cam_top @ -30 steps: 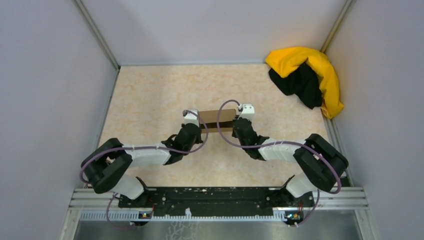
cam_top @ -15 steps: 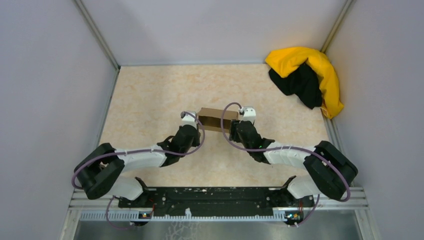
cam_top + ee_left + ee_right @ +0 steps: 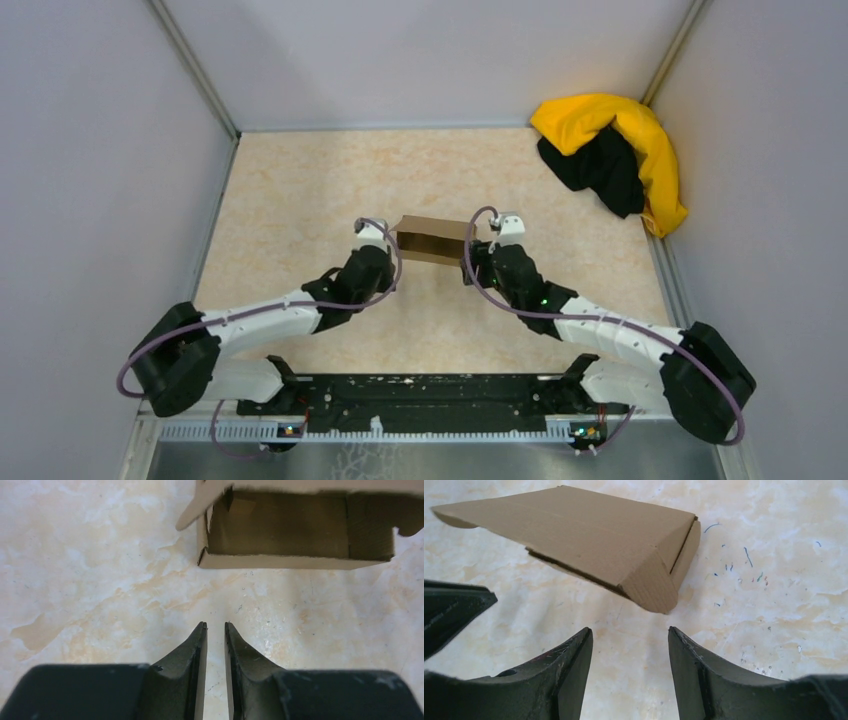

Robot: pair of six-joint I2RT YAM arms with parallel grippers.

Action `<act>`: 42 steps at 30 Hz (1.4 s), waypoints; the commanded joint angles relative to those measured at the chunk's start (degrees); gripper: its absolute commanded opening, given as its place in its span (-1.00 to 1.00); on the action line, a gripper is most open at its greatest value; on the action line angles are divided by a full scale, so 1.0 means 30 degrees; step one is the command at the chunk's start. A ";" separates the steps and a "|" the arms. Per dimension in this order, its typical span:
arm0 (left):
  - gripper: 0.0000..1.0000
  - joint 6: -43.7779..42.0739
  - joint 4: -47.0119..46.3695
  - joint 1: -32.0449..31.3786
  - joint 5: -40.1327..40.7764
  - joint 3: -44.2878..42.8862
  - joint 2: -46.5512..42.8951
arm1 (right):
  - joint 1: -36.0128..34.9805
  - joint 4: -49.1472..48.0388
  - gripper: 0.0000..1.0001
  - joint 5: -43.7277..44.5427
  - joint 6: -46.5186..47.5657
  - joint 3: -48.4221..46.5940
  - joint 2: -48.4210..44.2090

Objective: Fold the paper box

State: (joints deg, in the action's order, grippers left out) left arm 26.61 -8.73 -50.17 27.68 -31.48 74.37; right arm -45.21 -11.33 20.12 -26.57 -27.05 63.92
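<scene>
Overhead, the paper box sat mid-table, my left gripper at its 9 o'clock and my right gripper at 4; a cloth heap lay at 2 in the corner of the pale walls. From my left wrist, my fingers stood nearly closed and empty, and the box's open side showed only cardboard at 12. From my right wrist, my fingers were spread wide and empty, the box apart at 11 on the marbled table.

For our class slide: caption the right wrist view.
Right gripper, jaws open, hovers short of the partly folded paper box.
</scene>
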 commanded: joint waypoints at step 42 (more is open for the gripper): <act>-0.48 -0.2136 -0.0662 0.5511 -1.1433 -0.3280 0.2588 | 0.4699 0.2063 -0.50 -0.9282 0.0617 -0.2947 0.3270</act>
State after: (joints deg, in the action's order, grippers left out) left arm 18.96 -7.07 -33.28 -5.15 -43.09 81.45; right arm -31.31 0.40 -7.03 -23.86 -35.88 73.58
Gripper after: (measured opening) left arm 0.265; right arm 0.252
